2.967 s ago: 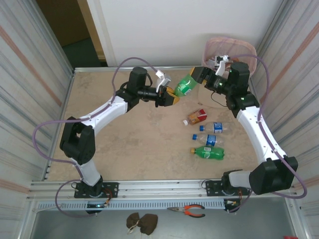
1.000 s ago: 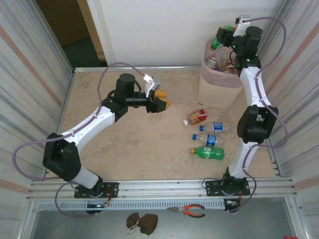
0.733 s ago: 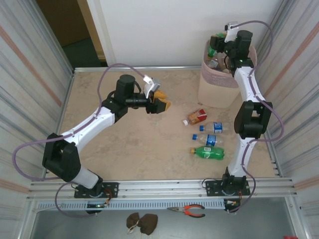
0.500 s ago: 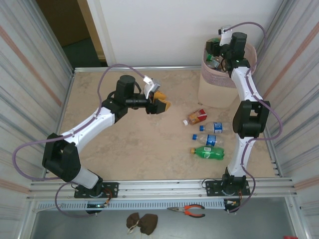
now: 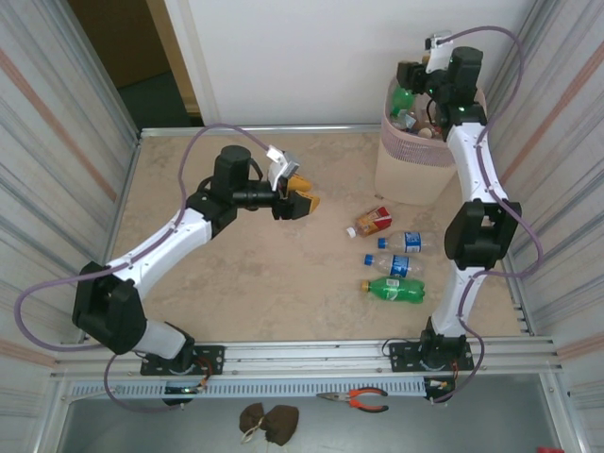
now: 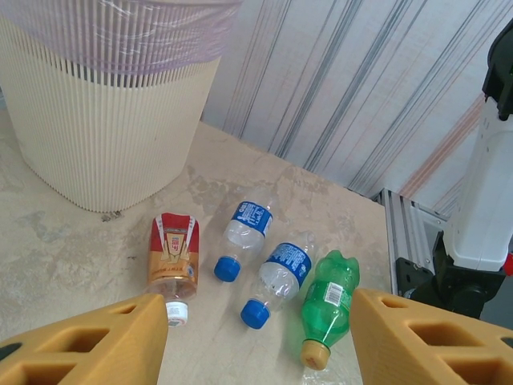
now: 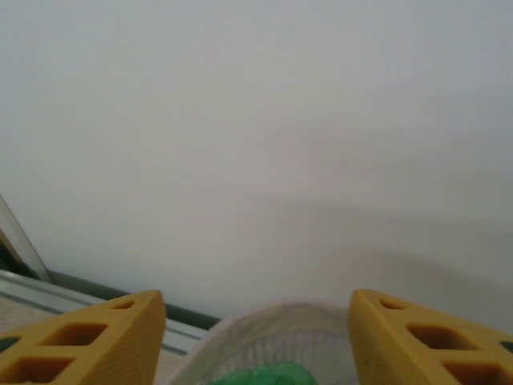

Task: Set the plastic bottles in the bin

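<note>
Work surface is a beige mottled stone-look tabletop [image 5: 283,274], flat, evenly lit, with soft shadows only. The sides are closed in by a ribbed grey metal left panel [image 5: 57,142] and a matching right panel [image 5: 566,189], both crossed by faint pink stripes. A plain white back wall [image 5: 302,57] stands at the far edge, with a dark doorway [image 5: 151,94] beyond its left end. A slotted aluminium rail [image 5: 302,354] runs along the near edge. Below it, a grey ledge [image 5: 472,420] carries orange-handled pliers [image 5: 357,399] and a brown crumpled lump [image 5: 267,420].

A cream ribbed bin [image 6: 104,136], a red-labelled bottle [image 6: 171,253], two blue-labelled bottles [image 6: 247,228], a green bottle [image 6: 327,298].
</note>
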`<state>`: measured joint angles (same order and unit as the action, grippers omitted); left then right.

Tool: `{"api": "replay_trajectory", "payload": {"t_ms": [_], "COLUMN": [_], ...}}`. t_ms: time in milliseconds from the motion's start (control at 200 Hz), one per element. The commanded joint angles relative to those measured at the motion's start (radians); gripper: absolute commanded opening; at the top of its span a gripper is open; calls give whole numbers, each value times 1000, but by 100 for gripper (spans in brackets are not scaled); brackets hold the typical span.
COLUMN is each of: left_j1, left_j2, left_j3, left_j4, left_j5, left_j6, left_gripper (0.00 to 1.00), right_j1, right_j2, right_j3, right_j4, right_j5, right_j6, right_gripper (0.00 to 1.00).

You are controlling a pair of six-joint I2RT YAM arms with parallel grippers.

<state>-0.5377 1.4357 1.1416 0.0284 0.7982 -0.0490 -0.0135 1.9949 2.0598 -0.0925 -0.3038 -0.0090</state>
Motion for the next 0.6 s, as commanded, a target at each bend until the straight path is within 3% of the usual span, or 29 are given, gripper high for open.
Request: {"api": "replay_trajectory", "payload": {"t_ms": [0, 245, 591], "left_j1": [3, 4, 9], "left_j2": [-36, -47, -40], "left_j3": [-19, -42, -45], "left_j4": [22, 24, 22], "left_j5": [-9, -26, -30], "left_j6": [14, 17, 15], "left_gripper": [62, 62, 61], "right_j1": [-6, -11, -7], "right_j2": [-35, 38, 132], "right_j3": [26, 83, 28], "right_j4": [-30, -99, -199], "right_j5": [-36, -44, -49], "right_j6": [30, 58, 90], "right_gripper": [52, 27, 23]}}
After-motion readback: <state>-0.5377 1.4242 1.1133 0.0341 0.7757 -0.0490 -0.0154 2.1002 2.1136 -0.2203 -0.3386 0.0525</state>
